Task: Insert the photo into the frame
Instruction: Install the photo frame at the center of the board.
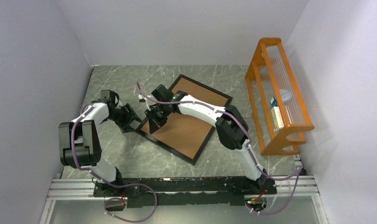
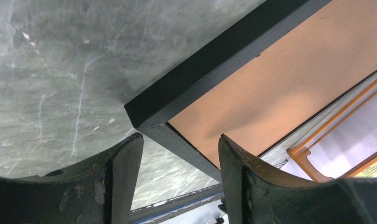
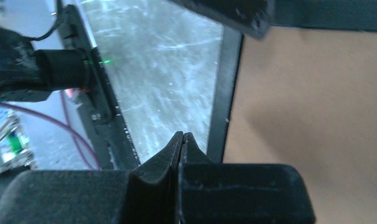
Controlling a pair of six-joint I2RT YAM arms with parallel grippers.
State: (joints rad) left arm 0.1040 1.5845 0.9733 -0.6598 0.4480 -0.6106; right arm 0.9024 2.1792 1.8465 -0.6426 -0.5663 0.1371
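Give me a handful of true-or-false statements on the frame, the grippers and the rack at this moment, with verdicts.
1. The thin black rectangular frame lies flat on the grey marbled table. True.
2. A white sheet fills the frame. False: a plain brown board fills it.
3. The right gripper is shut. True.
4. The left gripper is clamped on the frame. False: it is open, at the frame's corner.
5. The orange wooden rack stands left of the frame. False: it stands on the right.
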